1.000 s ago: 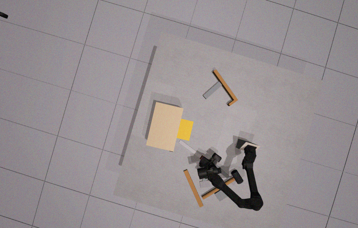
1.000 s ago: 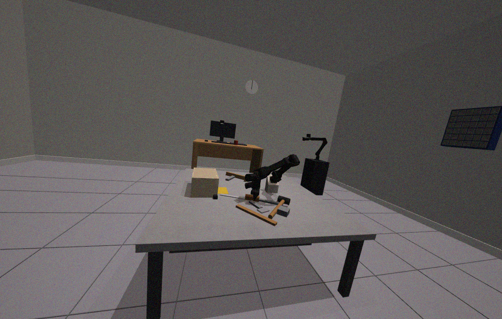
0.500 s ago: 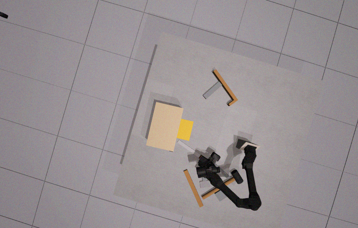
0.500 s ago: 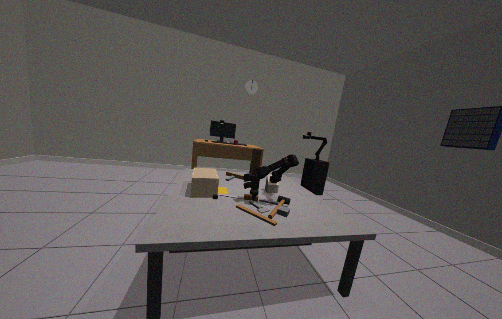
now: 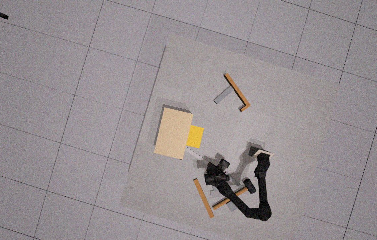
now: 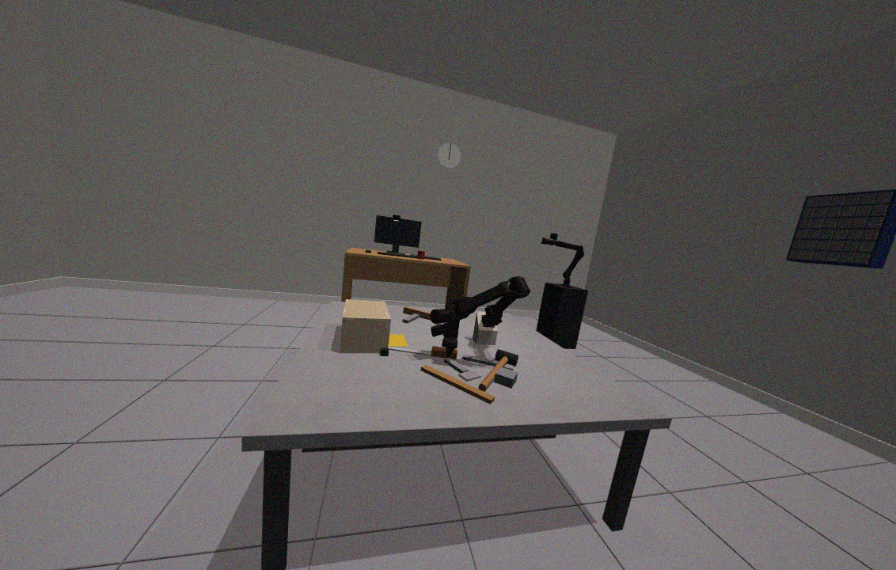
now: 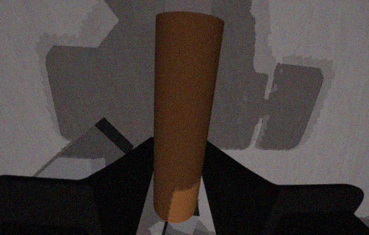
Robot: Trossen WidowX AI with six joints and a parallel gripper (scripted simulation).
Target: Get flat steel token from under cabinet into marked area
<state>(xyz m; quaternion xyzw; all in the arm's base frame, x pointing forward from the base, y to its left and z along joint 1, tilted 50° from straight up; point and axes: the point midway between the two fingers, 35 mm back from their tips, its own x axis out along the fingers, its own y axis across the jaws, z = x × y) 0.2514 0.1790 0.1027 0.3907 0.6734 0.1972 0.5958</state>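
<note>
The cabinet point(image 5: 173, 132) point(image 6: 365, 329) is a beige box. The marked area point(image 5: 195, 136) point(image 6: 398, 340) is a yellow patch at its front. My gripper point(image 7: 178, 143) point(image 6: 449, 348) is shut on the brown round handle point(image 7: 184, 81) point(image 6: 439, 351) of a tool, low over the table. The tool's thin flat pale blade point(image 5: 194, 152) point(image 6: 410, 351) reaches to the cabinet's front edge, beside the near corner of the yellow patch. Whether its tip is under the cabinet I cannot tell. The steel token is not visible; the vent slots cannot be made out.
A mallet point(image 5: 249, 185) point(image 6: 506, 357), a wooden bar point(image 5: 203, 198) point(image 6: 457, 384) and a grey block point(image 6: 506, 378) lie near my arm. An orange-brown angled piece point(image 5: 237, 89) with a grey bar point(image 5: 223, 95) lies farther off. A small dark cube point(image 6: 384, 351) is beside the cabinet.
</note>
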